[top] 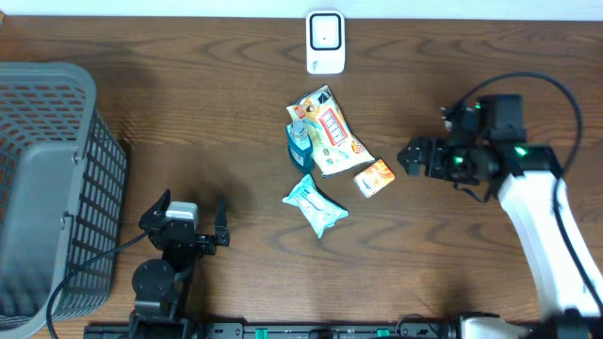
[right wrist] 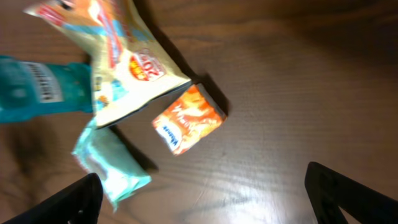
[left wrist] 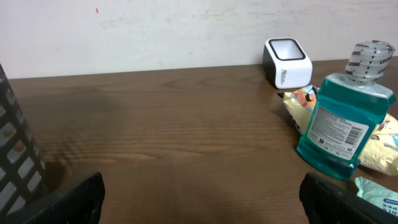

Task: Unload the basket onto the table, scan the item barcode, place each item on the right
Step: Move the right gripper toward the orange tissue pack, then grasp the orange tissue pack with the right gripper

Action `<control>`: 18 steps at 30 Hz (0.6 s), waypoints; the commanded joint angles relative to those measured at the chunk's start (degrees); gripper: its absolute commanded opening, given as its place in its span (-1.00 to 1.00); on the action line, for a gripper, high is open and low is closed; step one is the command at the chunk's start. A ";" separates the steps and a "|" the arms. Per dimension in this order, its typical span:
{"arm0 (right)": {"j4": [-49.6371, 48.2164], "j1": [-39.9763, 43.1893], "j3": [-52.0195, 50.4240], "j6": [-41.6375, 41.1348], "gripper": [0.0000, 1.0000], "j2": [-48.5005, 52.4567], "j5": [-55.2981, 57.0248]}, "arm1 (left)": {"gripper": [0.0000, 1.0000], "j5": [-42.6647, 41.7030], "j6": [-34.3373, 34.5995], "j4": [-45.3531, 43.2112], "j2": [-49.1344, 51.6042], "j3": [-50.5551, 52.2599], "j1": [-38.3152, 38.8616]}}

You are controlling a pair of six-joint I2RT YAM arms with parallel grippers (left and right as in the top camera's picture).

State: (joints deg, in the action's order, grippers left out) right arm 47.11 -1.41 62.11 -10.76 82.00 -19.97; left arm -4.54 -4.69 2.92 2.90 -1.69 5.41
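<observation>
Carton (right wrist: pixel 188 119) small, orange, lying flat, white-and-blue end label, left and right jaws wide, empty

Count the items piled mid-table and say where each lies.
4: snack bag in the middle, mouthwash bottle against its left edge, teal packet nearer the robot, orange box at right. None seems hidden.

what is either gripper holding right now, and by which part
Nothing. The left gripper is open and empty; the right gripper is open near the orange packet, not touching it.
</observation>
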 commanded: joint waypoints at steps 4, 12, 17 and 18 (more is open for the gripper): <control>-3.54 -1.70 0.79 8.24 0.83 11.82 -2.80 | 1.00 -0.81 0.09 2.21 -0.04 0.72 -0.15; -10.16 -1.70 0.79 15.43 0.83 20.70 -14.14 | 1.00 -0.81 0.09 2.21 -0.04 0.72 -0.15; -11.06 -1.70 0.79 21.22 0.66 22.80 -14.69 | 1.00 -0.81 0.09 2.21 -0.04 0.72 -0.15; -11.04 -1.70 0.79 21.79 0.64 22.99 -14.69 | 1.00 -0.81 0.09 2.21 -0.04 0.72 -0.15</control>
State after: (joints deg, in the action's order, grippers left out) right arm 36.14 -2.83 62.11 5.41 103.96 -31.68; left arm -4.54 -4.69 2.92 2.90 -1.69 5.41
